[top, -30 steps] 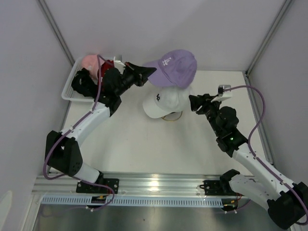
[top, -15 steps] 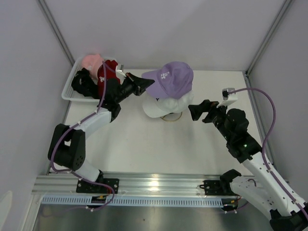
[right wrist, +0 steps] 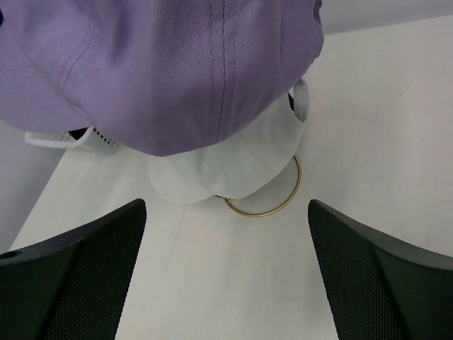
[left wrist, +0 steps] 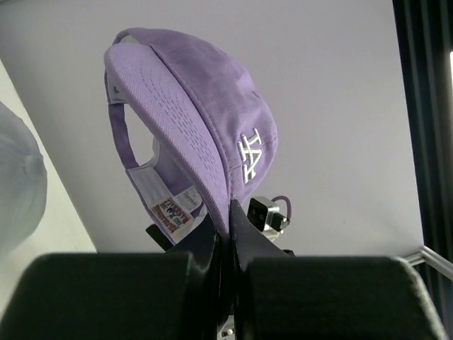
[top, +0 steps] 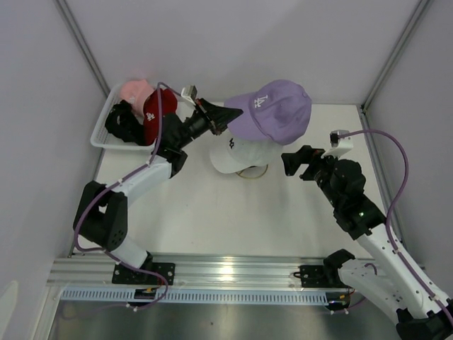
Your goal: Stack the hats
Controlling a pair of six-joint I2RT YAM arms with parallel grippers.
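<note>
White table [top: 198,212]; left tool [top: 218,118] high, pinching lavender cap [top: 279,110] brim.

White table [top: 212,212], plain pale walls [top: 233,42], aluminium rail [top: 233,270] nearside

**Left gripper clamped, right gripper spread wide**

The left arm [top: 134,180] rises from its base at the near left, folds at the elbow and stretches away and to the right. The left gripper [top: 221,117] points right, its jaws pressed tight together on the brim of the lavender cap [top: 272,108], which it carries by that brim alone. The right arm [top: 368,227] leans from the near right in toward the centre. The right gripper [top: 289,161] points left, jaws spread wide with nothing between them, and its fingers [right wrist: 78,269] stand far apart in the wrist view.
</note>
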